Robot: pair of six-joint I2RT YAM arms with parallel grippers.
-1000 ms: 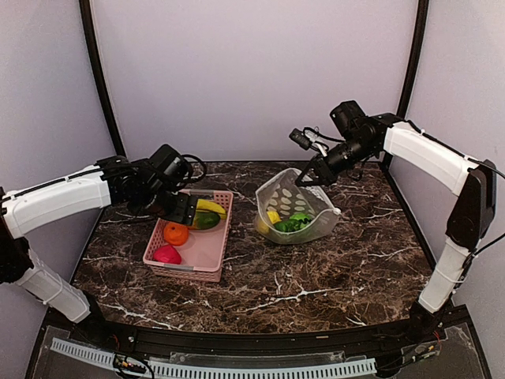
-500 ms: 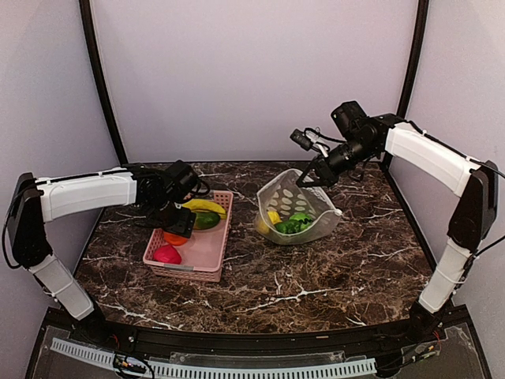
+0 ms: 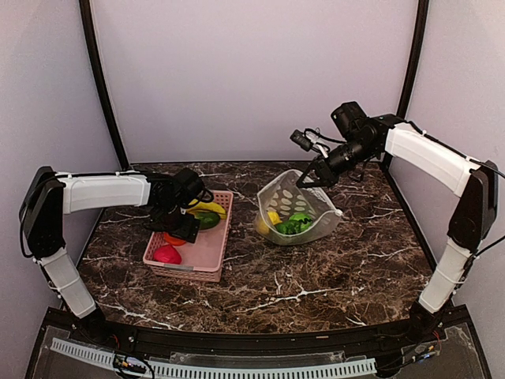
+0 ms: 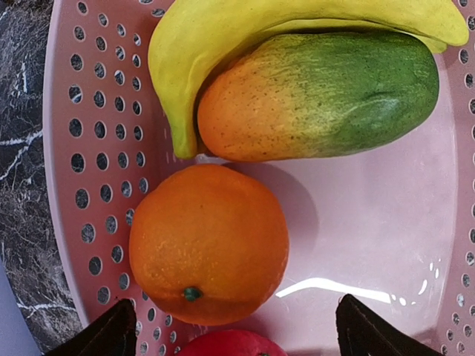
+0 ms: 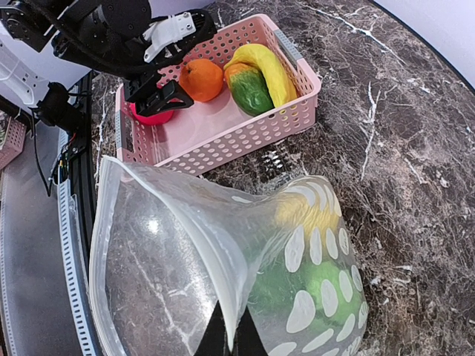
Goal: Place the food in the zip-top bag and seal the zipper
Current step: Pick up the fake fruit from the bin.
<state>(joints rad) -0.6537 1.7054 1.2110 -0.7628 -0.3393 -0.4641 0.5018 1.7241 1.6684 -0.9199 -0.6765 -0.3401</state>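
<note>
Left tool: gapes wide, grips nothing, sits low in the pink basket right over the orange, next to the banana and magenta piece. Right tool: pinches the zip-top bag by its rim, props it open on the bench, green pieces and yellow piece inside.

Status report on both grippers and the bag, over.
Left gripper open, low in basket, at orange. Right gripper shut on bag rim, holding mouth open. Green and yellow food inside bag. Nothing in the way.
</note>
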